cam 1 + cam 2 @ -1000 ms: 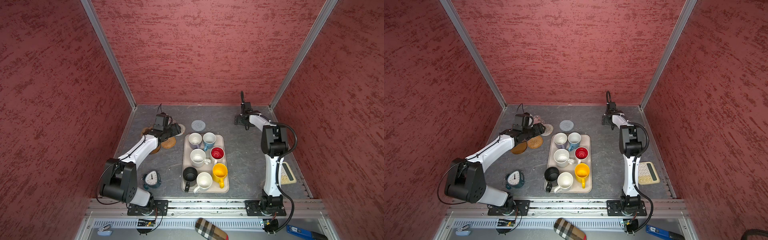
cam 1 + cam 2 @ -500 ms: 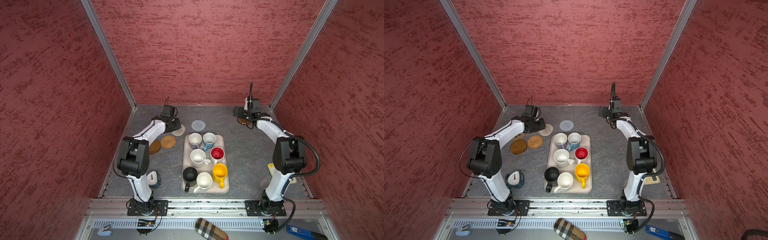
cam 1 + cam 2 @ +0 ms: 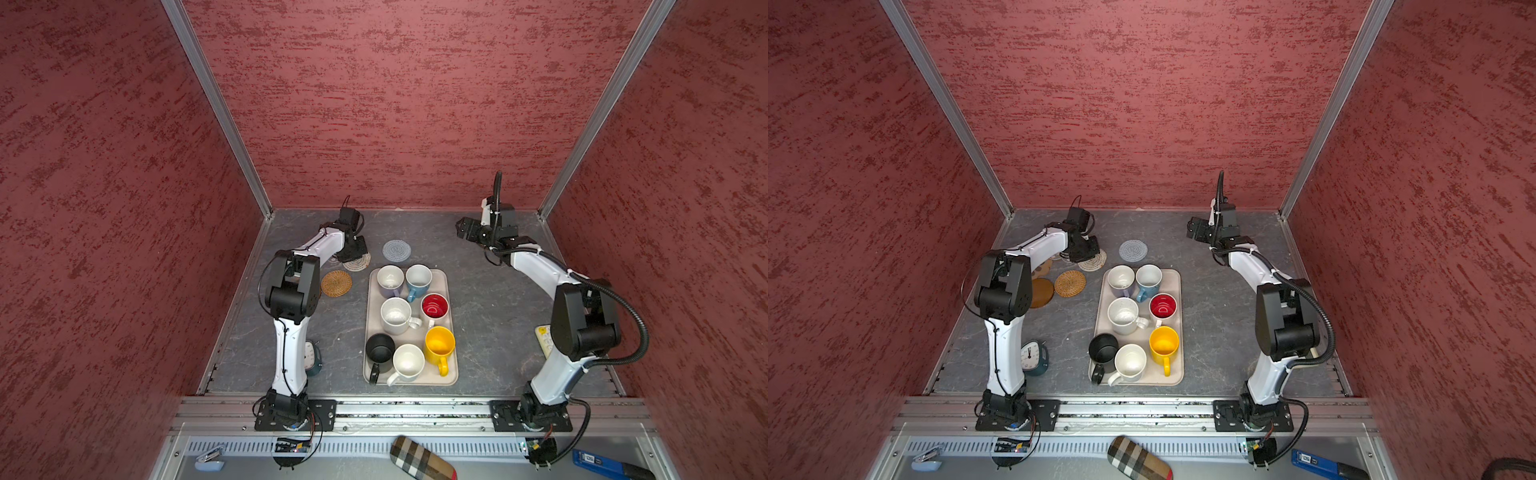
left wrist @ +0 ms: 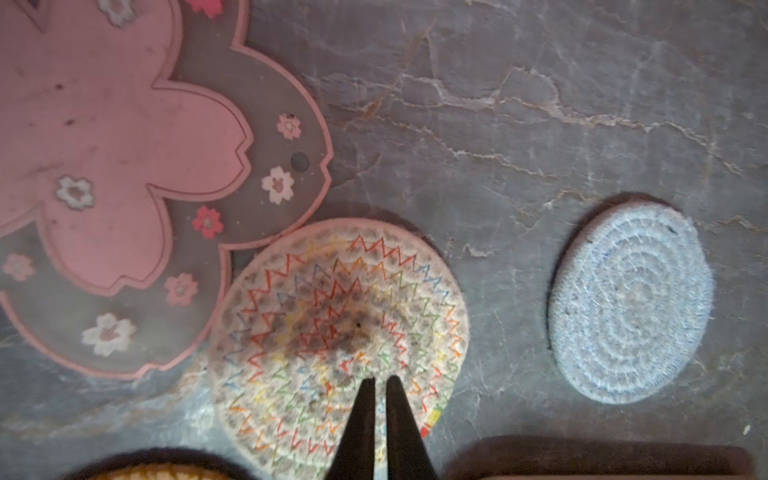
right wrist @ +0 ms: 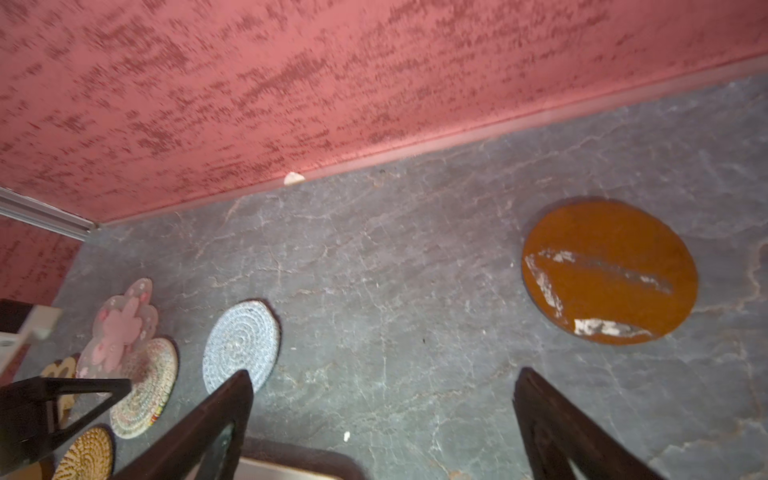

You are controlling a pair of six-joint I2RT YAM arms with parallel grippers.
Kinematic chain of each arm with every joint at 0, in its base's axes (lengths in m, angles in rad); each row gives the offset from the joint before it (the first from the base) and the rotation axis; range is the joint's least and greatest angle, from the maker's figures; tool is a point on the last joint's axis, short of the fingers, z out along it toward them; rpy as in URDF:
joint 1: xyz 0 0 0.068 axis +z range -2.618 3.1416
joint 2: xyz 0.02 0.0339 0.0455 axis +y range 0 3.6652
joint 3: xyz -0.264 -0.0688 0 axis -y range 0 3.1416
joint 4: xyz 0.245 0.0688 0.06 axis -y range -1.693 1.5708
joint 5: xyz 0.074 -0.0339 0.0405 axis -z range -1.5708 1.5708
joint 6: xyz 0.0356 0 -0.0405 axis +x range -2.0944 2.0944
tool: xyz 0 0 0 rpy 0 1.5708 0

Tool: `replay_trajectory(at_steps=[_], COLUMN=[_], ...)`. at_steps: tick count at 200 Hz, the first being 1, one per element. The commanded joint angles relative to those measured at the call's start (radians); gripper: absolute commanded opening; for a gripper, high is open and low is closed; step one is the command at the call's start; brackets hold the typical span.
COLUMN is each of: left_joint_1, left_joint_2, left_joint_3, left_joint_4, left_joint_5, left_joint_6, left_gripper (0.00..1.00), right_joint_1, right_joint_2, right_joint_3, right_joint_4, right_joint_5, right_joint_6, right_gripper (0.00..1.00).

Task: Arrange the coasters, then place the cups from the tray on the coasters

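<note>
The tray (image 3: 439, 280) lies mid-worktop with all seven cups (image 3: 395, 316) standing on it, so the work is judged to be at the coaster-arranging stage.

Left of the tray, toward the front, a small clock (image 3: 1034, 357) stands beside the left arm's base, clear of the action. Further back on that side the coasters crowd together. A brown disc (image 3: 1040, 293) and a paw-shaped mat (image 3: 1042, 268) are partly hidden by the arm, and a rattan round (image 3: 336, 283) lies just beside the tray's far-left corner.

Beyond that corner a pink flower mat (image 4: 104, 166) butts against a whitish stitched coaster (image 4: 332, 332). The left end effector (image 4: 380, 380) hangs over this coaster with its fingers drawn almost together and nothing clamped between them. Whether the tips touch the weave cannot be told. A flat mat offers little edge to pinch, so pressing and sliding it seems the likely intent. The flower mat and the rattan round hem in the coaster only on its left, and the table to its right is open.

A grey-blue round (image 3: 396, 250) lies alone just behind the tray's far edge.

Right of the tray and far back, the right end effector (image 5: 382, 415) is spread wide and empty near a second, worn brown disc (image 5: 609, 272). A calculator (image 3: 543, 338) right of the tray is half hidden by the right arm.
</note>
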Motion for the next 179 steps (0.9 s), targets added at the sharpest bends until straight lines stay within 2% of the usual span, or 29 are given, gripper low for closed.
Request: replay_trajectory(at_steps=[1,74,179], left_joint_1=[0.007,-0.028,-0.116], left_joint_2=[0.058,0.207,0.412], left_joint_3=[0.077,0.258,0.61], left_joint_4=[-0.043,-0.081,-0.142], left_joint_5=[0.019,0.1,0.194], left_joint_6=[0.008,-0.023,-0.091], left_gripper=[0.08,0.09,0.09], right_joint_1=[0.015,0.026,0.028], right_joint_2=[-0.029,-0.056,-0.079], right_joint_3=[0.001,-0.023,-0.041], right_joint_4=[0.053,0.08,0.081], right_joint_5=[-0.016,-0.018,-0.019], right_joint_6=[0.005,0.008,0.012], right_gripper=[0.98,0.98,0.98])
